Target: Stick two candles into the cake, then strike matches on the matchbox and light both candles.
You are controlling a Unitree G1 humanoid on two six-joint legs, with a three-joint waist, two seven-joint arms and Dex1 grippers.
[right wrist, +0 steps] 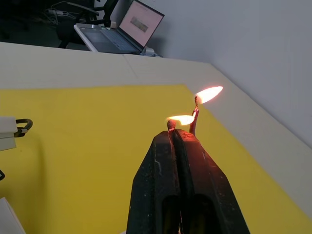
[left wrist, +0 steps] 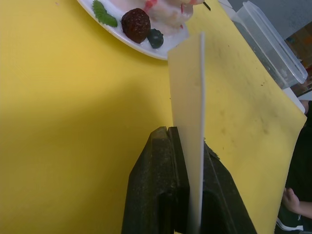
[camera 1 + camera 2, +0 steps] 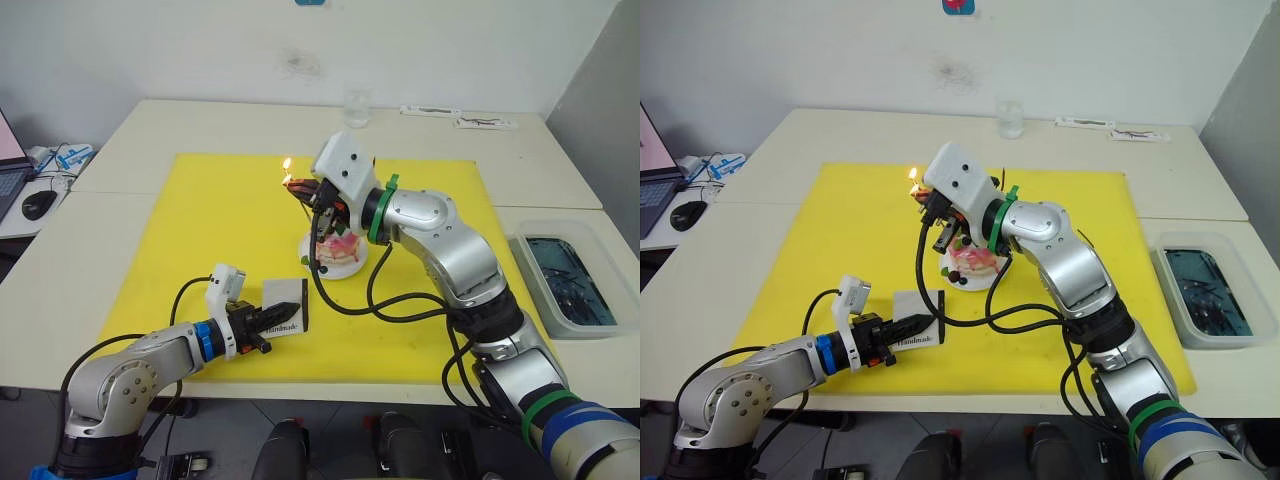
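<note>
The right gripper [image 1: 178, 134] hangs above the cake [image 3: 338, 252], its fingers [image 1: 161, 161] pressed together on a match [image 1: 171, 124] whose tip burns just past the fingertips; a candle [image 1: 194, 119] stands right beside that flame, its own top alight, the two flames close together but apart; in the head views this shows as two small bright flames to the left of and above the cake. The cake sits on a small white plate [image 3: 322, 271] near the middle of the yellow mat [image 3: 200, 230]; a dark berry [image 2: 136, 24], a smaller blue-black berry [image 2: 155, 38] and a green leaf [image 2: 101, 9] lie at the plate's edge; whether a second candle stands in the cake cannot be told, for the right gripper covers its top.

The left gripper [image 3: 275, 320] lies low over the near part of the mat, left of and nearer than the cake; its fingers [image 2: 156, 185] are clamped on the matchbox [image 3: 287, 312], which stands on edge in the wrist view, white face towards the plate and close to it; its black strip runs along the right side in the head views.

On the far tabletop [image 3: 200, 125] stands a clear glass [image 3: 357, 108]; a grey tray [image 3: 570, 280] with a dark inside lies to the right of the mat; a laptop [image 1: 124, 34] and a mouse [image 3: 40, 204] are off to the far left.
</note>
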